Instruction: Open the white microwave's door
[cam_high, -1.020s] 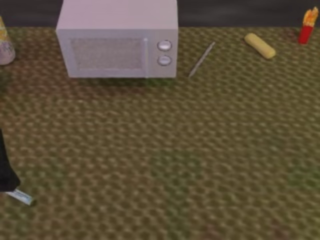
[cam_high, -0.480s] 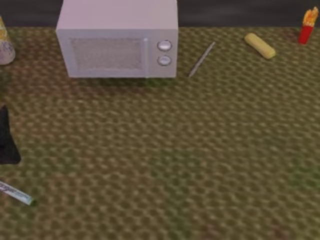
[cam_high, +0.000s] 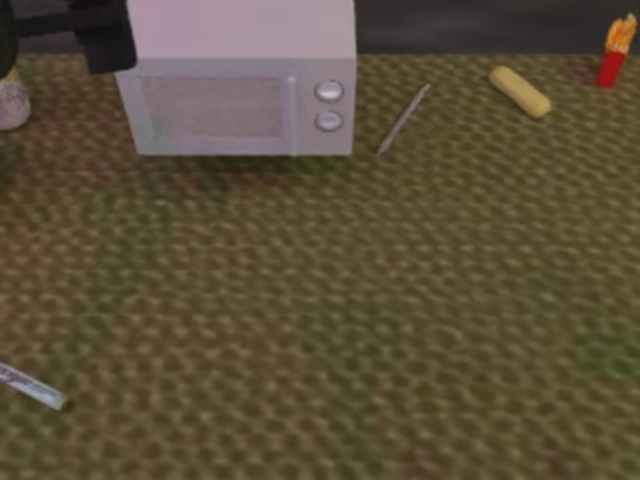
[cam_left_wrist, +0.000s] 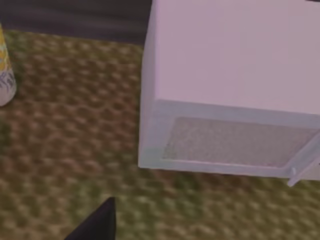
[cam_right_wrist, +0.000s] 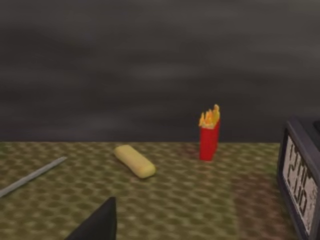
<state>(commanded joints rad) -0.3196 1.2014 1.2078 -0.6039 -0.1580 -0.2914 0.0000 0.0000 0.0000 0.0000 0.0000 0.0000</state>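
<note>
Surface: table (cam_high: 330, 300) covered in a woven olive-brown mat texture with greenish patches; dark, featureless backdrop behind the far edge.

White microwave (cam_high: 236, 75) sits at the far edge, left of centre in the top view. Door (cam_high: 212, 108) with its grey mesh window looks flush with the front, closed; two silver knobs (cam_high: 329, 105) are on the panel to its right. In the left wrist view the door (cam_left_wrist: 235, 145) also reads closed.

Left gripper (cam_high: 100, 30) is at the microwave's upper-left corner, close to the hinge-side edge; only a dark block shows, so finger state cannot be told. Left wrist view shows just one dark fingertip (cam_left_wrist: 97, 225) low in frame.

Right arm is out of the top view; its wrist camera looks across the far-right table area. One dark fingertip (cam_right_wrist: 97, 225) visible, finger state also cannot be told.

Other items:
- grey rod (cam_high: 403, 118) just right of the microwave
- yellow block (cam_high: 519, 91) and red fries box (cam_high: 617, 50) far right
- black clock (cam_right_wrist: 300, 185) seen only by the right wrist camera
- pale cup (cam_high: 12, 100) at the far left edge
- light-blue strip (cam_high: 35, 388) at the near left
</note>
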